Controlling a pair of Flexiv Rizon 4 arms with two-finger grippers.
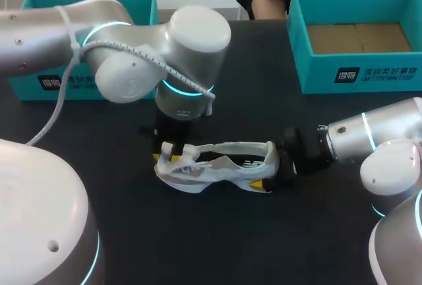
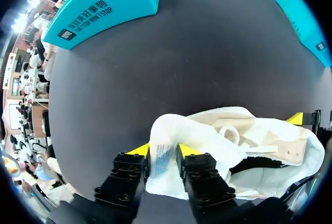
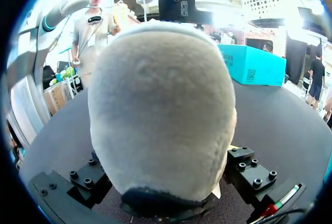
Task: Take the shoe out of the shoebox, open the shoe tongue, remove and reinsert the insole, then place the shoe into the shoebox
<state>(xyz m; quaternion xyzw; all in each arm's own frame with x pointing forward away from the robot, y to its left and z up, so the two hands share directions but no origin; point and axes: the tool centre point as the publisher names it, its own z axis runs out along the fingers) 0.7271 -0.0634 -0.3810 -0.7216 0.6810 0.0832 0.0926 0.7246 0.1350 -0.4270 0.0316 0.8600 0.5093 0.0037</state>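
A black table took up most of what I could see. Two teal boxes stood at its far edge: the left box was half hidden behind the left arm, and the right box stood open with brown card lining its floor. The right arm came in low from its side.

The shoe, white and grey, lay out on the table between the two arms, near the middle and well apart from both boxes, with its opening facing up.

The left gripper hung over the end of the shoe on its own side. Its yellow-tipped fingers were closed almost together, pinching a white flap that stood up out of the shoe. I could not tell whether that flap was the tongue or the insole.

The right gripper was at the shoe's other end. Its fingers were spread wide, with the rounded grey end of the shoe clamped between them, one finger pressing on each side.
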